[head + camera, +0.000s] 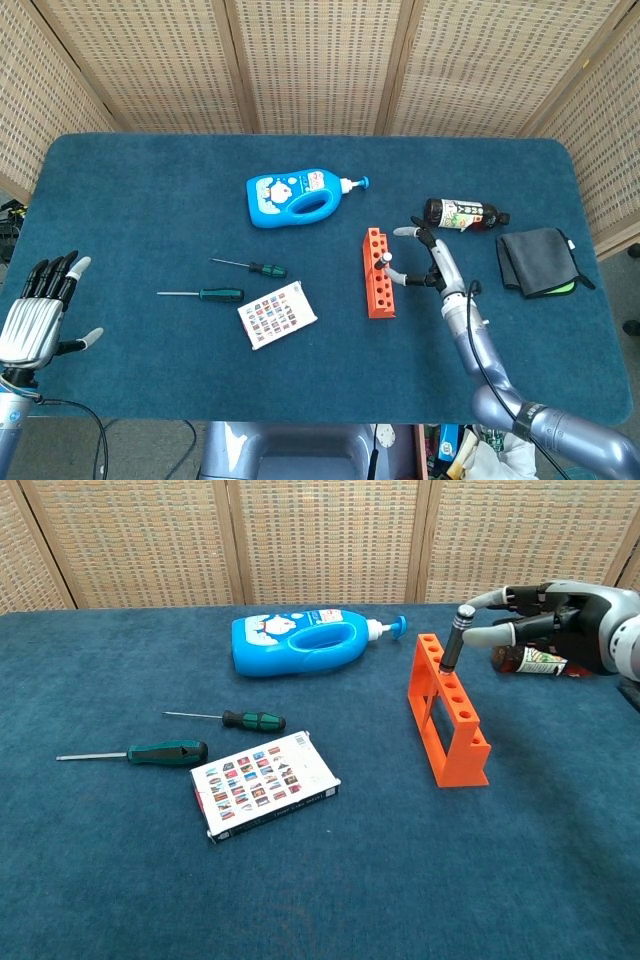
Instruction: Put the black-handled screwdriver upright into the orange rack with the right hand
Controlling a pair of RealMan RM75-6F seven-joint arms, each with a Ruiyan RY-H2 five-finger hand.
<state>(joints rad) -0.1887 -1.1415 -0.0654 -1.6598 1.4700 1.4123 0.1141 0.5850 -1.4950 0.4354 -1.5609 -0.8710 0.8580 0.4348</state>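
Right fingers: fingertips (483,637) of the right hand (560,625) are spread, reaching up to the handle top; contact cannot be told, nothing looks clamped.
Task thing: black-handled screwdriver (453,640) stands in the orange rack (447,712), near its middle, leaning slightly toward 1 o'clock.
Why so: the hand sits at the rack's 3 o'clock, probably steadying or straightening the tool.
Left hand: left hand (38,312) hangs idle with fingers apart, at the table's 8 o'clock edge.
Chest view only: the handle's height and lean.
Head view only: left hand, black cloth (538,259), and rack holes seen from above.
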